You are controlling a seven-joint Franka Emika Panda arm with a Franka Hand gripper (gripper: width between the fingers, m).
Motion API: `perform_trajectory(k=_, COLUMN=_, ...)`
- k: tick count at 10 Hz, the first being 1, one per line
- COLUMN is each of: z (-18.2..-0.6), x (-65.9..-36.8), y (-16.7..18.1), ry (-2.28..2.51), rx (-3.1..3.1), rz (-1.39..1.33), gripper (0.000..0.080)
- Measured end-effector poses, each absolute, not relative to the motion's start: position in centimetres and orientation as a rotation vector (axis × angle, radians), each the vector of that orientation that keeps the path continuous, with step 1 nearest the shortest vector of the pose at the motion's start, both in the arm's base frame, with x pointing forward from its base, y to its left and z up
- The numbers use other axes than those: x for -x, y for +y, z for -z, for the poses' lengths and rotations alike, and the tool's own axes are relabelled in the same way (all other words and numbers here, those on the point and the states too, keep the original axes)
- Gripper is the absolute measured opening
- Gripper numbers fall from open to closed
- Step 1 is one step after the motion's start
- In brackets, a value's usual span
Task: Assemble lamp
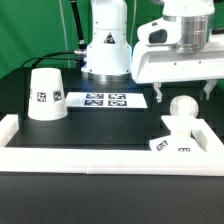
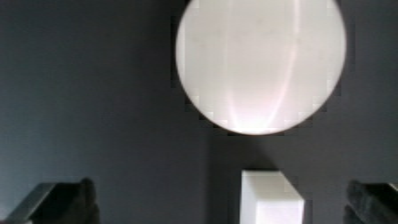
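The white round-topped bulb point(image 1: 181, 105) sits on the black table behind the flat square base point(image 1: 186, 141) at the exterior view's right; the base shows tags on its front edge. My gripper point(image 1: 182, 91) hangs just above the bulb, jaws open and empty, one finger to each side. In the wrist view the bulb point(image 2: 260, 60) is a bright oval ahead of the dark fingertips point(image 2: 63, 202), and a white edge, probably of the base point(image 2: 267, 196), lies between them. The truncated-cone shade point(image 1: 46, 93) stands on its wide end at the exterior view's left, well away from the gripper.
The marker board point(image 1: 107, 99) lies flat at the middle back, before the arm's white pedestal point(image 1: 105, 50). A low white wall point(image 1: 90, 155) runs along the front and up both sides of the black table.
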State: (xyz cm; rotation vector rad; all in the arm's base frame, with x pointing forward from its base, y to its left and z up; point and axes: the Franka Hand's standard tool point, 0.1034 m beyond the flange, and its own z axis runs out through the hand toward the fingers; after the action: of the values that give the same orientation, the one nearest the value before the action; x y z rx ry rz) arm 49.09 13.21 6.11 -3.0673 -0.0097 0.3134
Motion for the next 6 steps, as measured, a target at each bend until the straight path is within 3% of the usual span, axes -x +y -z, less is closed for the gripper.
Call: perform_trajectory(k=6, z=-5.7, x=-47.9, y=13.9, ry=-0.046, rx=2.972, rz=-0.864, gripper=0.0699)
